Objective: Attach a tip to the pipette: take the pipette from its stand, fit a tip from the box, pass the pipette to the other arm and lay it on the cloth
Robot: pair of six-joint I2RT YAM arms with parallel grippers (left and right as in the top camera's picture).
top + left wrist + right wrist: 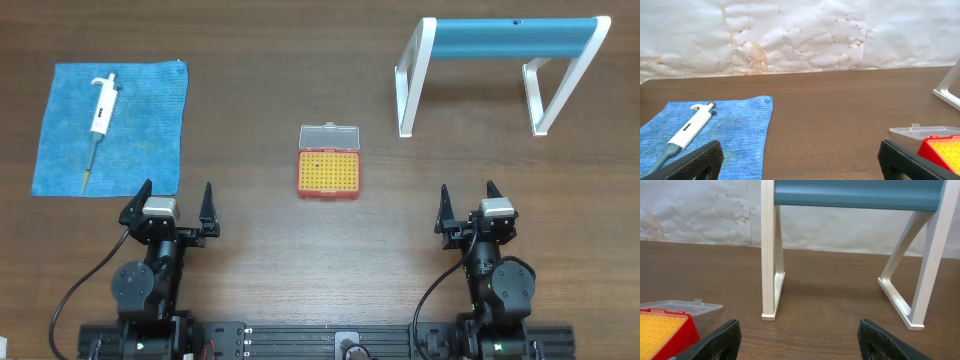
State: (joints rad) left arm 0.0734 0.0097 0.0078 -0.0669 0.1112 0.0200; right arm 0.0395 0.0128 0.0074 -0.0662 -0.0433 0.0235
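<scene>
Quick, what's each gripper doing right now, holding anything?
Left gripper: open, holding nothing.
Right gripper: open, holding nothing.

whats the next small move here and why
Probably none, just leave both arms parked: the pipette already lies on the blue cloth, off the stand, with a yellow tip fitted, and the left gripper and right gripper sit open, holding nothing, near their bases.

Your pipette (101,108) is white with a yellowish tip (86,181), on the blue cloth (150,140). Right of the cloth, the tip box (328,196) is red with yellow tips (328,172), the stand (510,38) white and teal-blue, the tabletop (300,260) brown wood-grain.
</scene>
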